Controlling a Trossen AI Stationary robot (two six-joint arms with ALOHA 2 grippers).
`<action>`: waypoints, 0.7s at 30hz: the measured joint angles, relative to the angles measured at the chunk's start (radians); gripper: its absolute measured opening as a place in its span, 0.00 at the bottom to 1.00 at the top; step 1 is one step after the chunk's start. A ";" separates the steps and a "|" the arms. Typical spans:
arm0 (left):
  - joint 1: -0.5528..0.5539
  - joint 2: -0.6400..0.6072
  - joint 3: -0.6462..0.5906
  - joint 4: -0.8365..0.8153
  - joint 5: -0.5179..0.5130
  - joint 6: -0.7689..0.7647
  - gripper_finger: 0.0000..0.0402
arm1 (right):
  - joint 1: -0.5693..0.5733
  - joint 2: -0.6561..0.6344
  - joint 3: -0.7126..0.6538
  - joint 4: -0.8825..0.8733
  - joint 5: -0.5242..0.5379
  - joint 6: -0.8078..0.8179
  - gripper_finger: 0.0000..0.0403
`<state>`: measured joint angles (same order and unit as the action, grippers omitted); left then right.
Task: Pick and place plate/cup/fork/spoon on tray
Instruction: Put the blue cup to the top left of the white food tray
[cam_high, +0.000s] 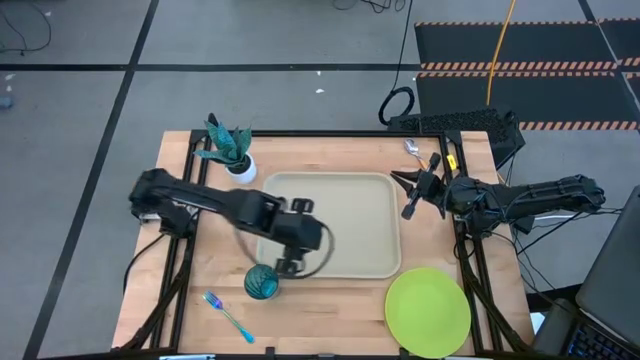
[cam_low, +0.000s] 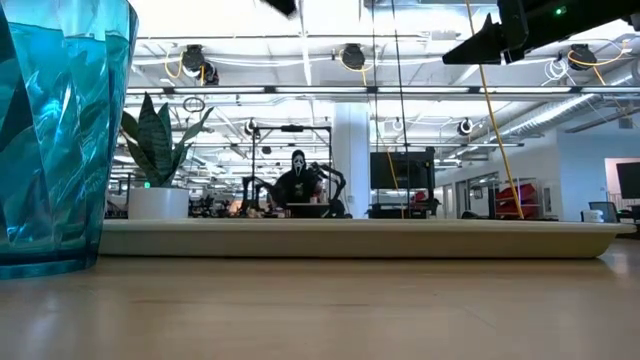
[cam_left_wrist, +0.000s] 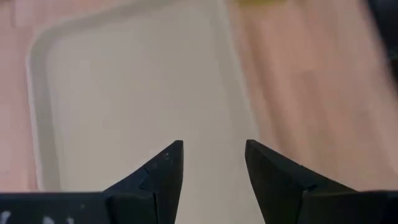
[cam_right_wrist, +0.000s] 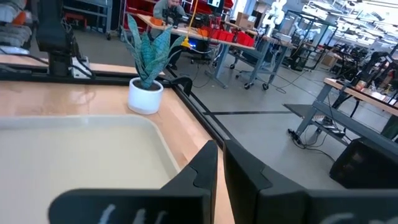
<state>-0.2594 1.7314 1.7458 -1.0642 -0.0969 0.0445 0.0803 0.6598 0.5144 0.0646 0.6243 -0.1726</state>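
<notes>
Left gripper (cam_high: 287, 266) open over tray (cam_high: 375, 215), cup (cam_high: 262, 282) just beside

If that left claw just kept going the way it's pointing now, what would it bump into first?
Most likely the tray. The left gripper is open with nothing between its fingers, and its wrist camera looks straight onto the tray's bare beige floor. How far above it hangs is hard to tell.

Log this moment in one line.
left gripper open over tray | right gripper shut, empty | cup on table | tray empty
</notes>
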 joint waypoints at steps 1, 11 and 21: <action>-0.013 -0.024 0.000 -0.029 0.006 -0.002 0.44 | 0.000 0.000 0.000 0.002 0.000 0.000 0.05; -0.164 -0.037 -0.001 -0.242 0.075 -0.182 0.27 | 0.000 0.000 0.000 -0.001 0.000 -0.015 0.05; -0.227 0.055 -0.001 -0.358 0.122 -0.309 0.19 | 0.000 0.000 0.000 0.029 -0.001 0.003 0.05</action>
<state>-0.4867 1.7863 1.7443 -1.4225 0.0253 -0.2647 0.0803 0.6598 0.5144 0.0933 0.6235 -0.1699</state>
